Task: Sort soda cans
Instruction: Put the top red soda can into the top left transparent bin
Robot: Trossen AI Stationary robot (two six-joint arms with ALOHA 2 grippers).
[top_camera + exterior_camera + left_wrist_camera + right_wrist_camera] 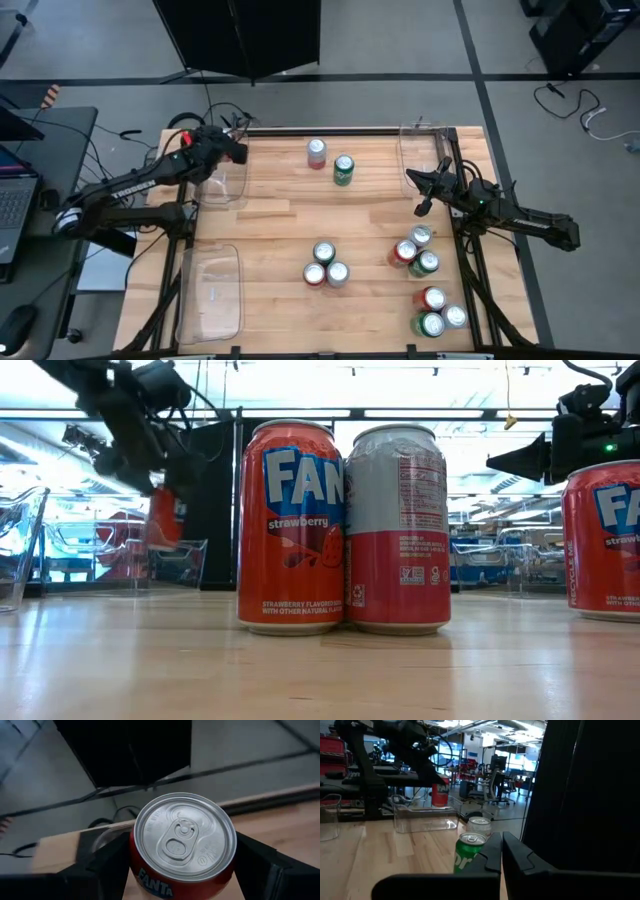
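My left gripper [236, 150] is at the table's far left corner. It is shut on a red Fanta can [184, 837], held up over a clear bin [222, 185]. The can also shows in the low view [163, 520] and the right wrist view [439, 795]. My right gripper [420, 193] hangs shut and empty near the right edge, above the table. A silver-and-red can [316, 152] and a green can [343, 168] stand at the far middle. Three clusters of cans stand at the near middle [325, 265], the right [415, 250] and the near right [437, 315]. My left gripper pinches the red can's side wall [142, 870] between its two fingers, one on each opposite side, just below the silver top. The fingers come slanting down from above. The can stands about upright in the hold, lifted clear above the bin.
A second clear bin [210, 295] lies at the near left and a third [420, 150] at the far right. In the low view a red Fanta can [290, 525] and a silver-and-pink can [398, 530] stand close to the camera. Bare wood lies in the table's middle.
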